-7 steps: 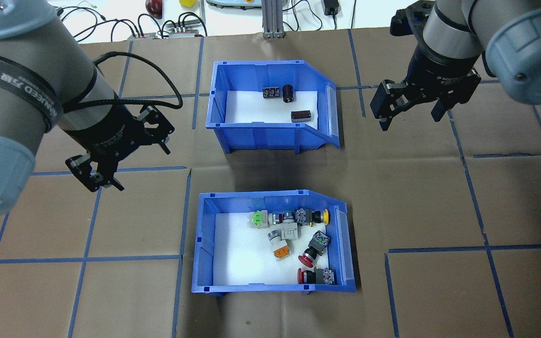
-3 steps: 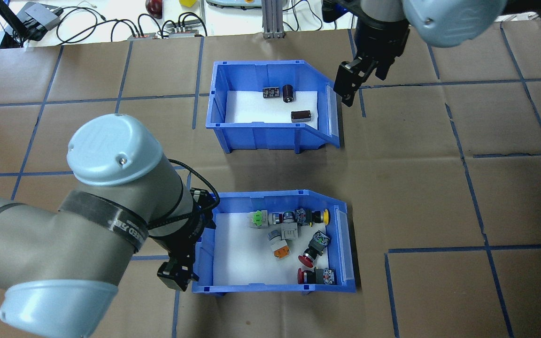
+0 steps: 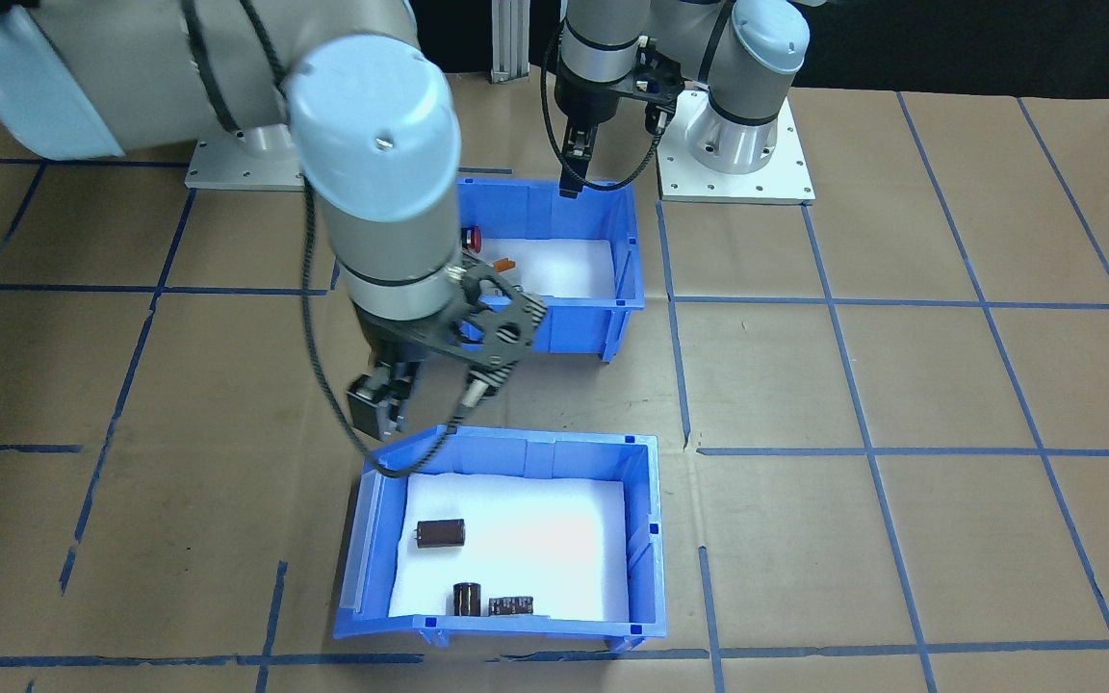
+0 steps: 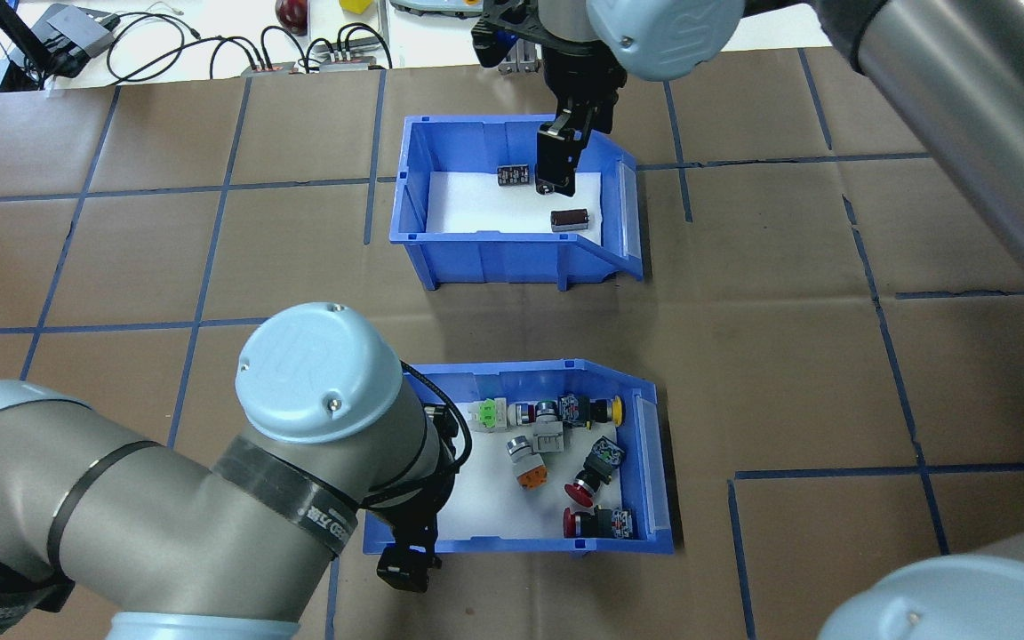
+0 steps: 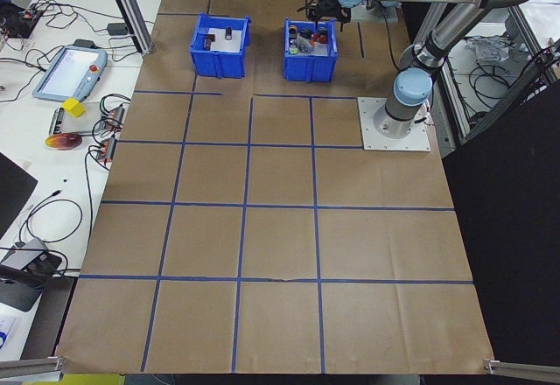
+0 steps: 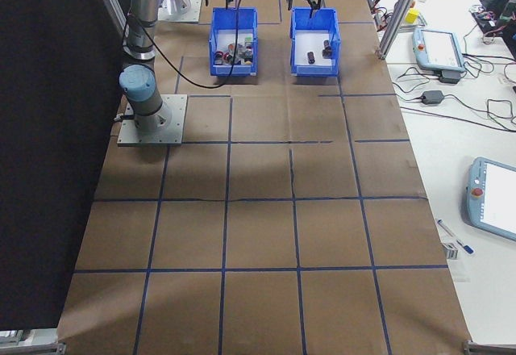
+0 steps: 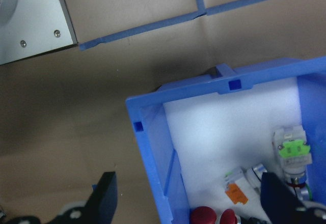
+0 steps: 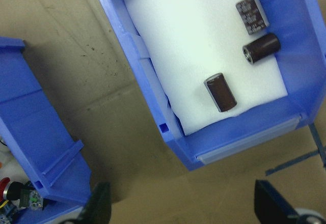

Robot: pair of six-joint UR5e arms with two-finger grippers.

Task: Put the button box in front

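In the overhead view, the button box (image 4: 645, 462) sits in the lower centre of the frame on the brown tabletop (image 4: 832, 356), nearest the robot. Its white floor carries the coloured push-button switches (image 4: 556, 444) along the right half. The left gripper (image 4: 405, 556) hangs at the box's lower-left corner. In the left wrist view its jaws stand spread, one fingertip outside the blue wall and one over the inside, so the wall lies between them. This looks like a set-up for pinching the rim, not yet closed.

Further up the frame, well apart from the first, stands the second blue bin (image 4: 512, 258), holding only dark cylinders (image 4: 569, 219). The right gripper (image 4: 556, 164) hovers by its near right corner. In the right wrist view, its jaws are spread wide with the bin's corner between them, gripping nothing. Both bins probably need to trade places.
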